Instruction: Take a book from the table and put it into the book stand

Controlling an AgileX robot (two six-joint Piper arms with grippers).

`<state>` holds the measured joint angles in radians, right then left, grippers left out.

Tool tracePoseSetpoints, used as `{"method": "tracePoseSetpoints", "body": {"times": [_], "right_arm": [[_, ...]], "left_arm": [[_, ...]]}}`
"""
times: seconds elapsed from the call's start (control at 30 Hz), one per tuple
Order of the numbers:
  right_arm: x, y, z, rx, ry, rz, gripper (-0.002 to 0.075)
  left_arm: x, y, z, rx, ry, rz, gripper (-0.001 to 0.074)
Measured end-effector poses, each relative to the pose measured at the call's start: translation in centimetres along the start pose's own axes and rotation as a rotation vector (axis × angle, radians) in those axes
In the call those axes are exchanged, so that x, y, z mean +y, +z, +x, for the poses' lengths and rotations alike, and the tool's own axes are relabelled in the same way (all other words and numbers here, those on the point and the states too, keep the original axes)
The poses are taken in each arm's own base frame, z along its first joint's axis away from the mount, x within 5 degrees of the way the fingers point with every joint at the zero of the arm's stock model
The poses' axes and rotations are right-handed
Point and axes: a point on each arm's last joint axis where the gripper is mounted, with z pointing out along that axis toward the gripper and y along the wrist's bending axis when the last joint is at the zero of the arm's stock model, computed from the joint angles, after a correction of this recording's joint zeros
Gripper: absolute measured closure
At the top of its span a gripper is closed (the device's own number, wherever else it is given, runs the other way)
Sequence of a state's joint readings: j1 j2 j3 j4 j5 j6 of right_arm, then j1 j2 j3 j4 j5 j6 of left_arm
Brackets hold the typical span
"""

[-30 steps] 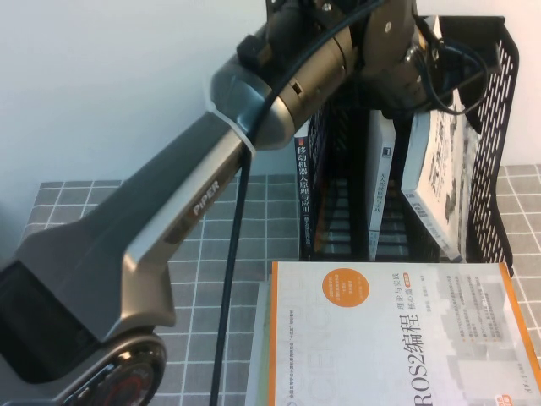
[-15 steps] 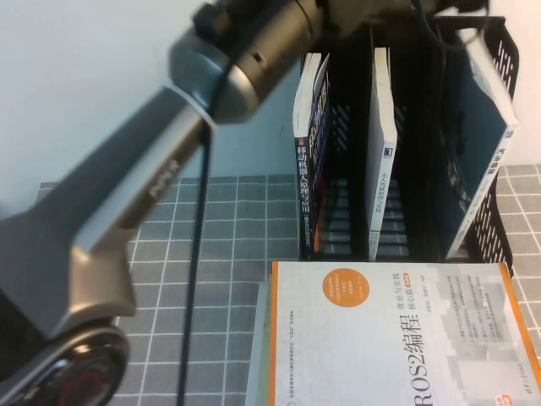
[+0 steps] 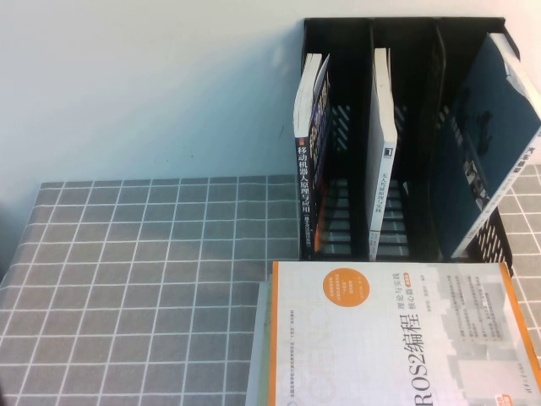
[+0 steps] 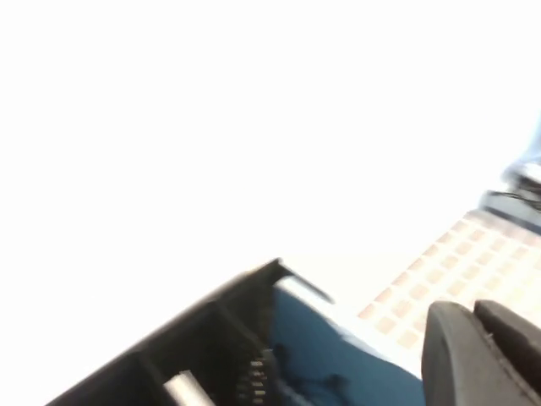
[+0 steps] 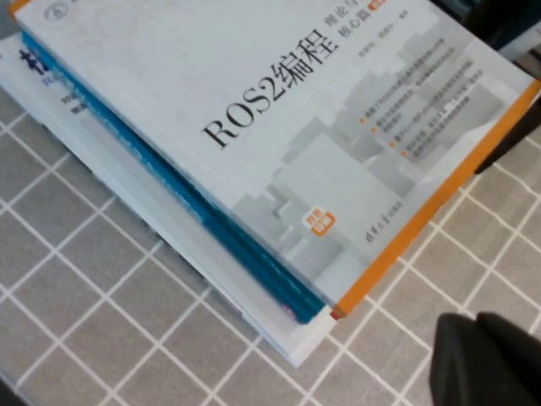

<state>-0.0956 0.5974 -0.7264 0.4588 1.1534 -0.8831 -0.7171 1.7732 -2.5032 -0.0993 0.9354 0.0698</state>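
Note:
The book (image 3: 490, 144) stands in the right slot of the black book stand (image 3: 397, 24), leaning toward the outer wall. It shows a dark blue face and a white top edge. Neither arm shows in the high view. In the left wrist view my left gripper (image 4: 473, 311) is shut and empty, up above the stand (image 4: 194, 338) and clear of the blue book (image 4: 338, 364). My right gripper (image 5: 475, 323) is shut and empty, low over the grid-cloth table (image 5: 101, 321) beside the corner of the ROS2 book (image 5: 279, 127).
A dark-spined book (image 3: 304, 186) fills the stand's left slot and a thin white book (image 3: 380, 152) the middle one. The orange-edged ROS2 book (image 3: 397, 338) lies on a small stack at the front right of the table (image 3: 127, 279).
My left arm has pulled up and out of the high view. It has let go of the book, which now leans alone in the right slot.

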Motion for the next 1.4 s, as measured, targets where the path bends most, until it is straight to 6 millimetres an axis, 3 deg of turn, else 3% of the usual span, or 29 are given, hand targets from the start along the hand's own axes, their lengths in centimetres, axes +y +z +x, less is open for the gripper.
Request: {"method": "tracePoseSetpoints", "body": {"times": [0.17,0.37,0.6,1.0,1.4], "right_arm": [[0.0,-0.5,0.5,-0.048,0.065,0.114,0.0729],[0.3,1.0,2.6,-0.180,0.127,0.252,0.0729],[1.1,3.8,5.8,-0.206,0.174,0.268,0.0729],[1.3,4.1,5.8,-0.245,0.206,0.247,0.0729],[1.4,4.1,5.7,-0.251,0.211,0.241,0.0729]], "left_arm": [[-1.6,-1.8,-0.4,-0.009,0.067,0.169,0.0734],[-2.9,-1.5,1.3,0.044,0.096,0.321,0.0734],[-2.3,-0.1,5.1,0.093,0.153,0.258,0.0735],[-1.2,-1.3,13.6,0.031,0.085,0.100,0.0737],[-1.1,0.0,15.2,0.075,0.067,0.097,0.0737]]}}
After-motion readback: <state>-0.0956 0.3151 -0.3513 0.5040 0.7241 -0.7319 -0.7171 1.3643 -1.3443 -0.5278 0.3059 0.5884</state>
